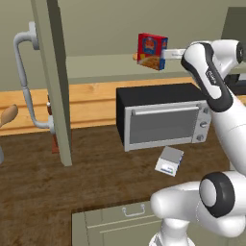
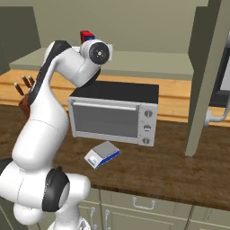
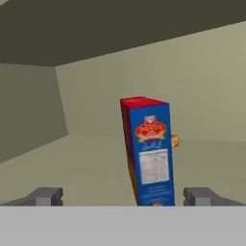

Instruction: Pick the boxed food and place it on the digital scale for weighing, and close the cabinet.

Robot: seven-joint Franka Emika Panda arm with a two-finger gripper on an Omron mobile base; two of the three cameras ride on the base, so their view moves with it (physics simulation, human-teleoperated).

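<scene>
The cabinet (image 1: 53, 81) stands open around the gripper (image 3: 122, 196), its shelf beneath the hand. The boxed food (image 3: 148, 150) stands upright on that shelf, just ahead of the widely spread fingers (image 3: 45, 196) and not touching them, nearer the right-hand one.

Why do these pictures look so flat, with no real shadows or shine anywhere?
Hand view: the boxed food is evenly lit, its label print blurry. Left base view: the toaster oven door shows no glare. Right base view: the digital scale casts hardly any shadow.
</scene>
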